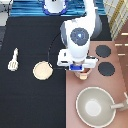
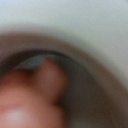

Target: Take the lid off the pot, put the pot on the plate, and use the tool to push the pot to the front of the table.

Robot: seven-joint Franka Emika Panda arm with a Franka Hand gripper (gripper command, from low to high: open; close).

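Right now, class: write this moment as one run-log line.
gripper: closed on pot on stove | plate: bare, on table | tool: untouched, exterior view's left | pan: below pot

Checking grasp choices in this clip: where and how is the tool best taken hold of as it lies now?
Judging from the exterior view, the tool lies flat on the table at that view's left, broad head toward the bottom and handle toward the top. Its narrow handle is probably the best grip, approached from straight above with fingers across it. The gripper is far off, low over the stove edge beside the plate.
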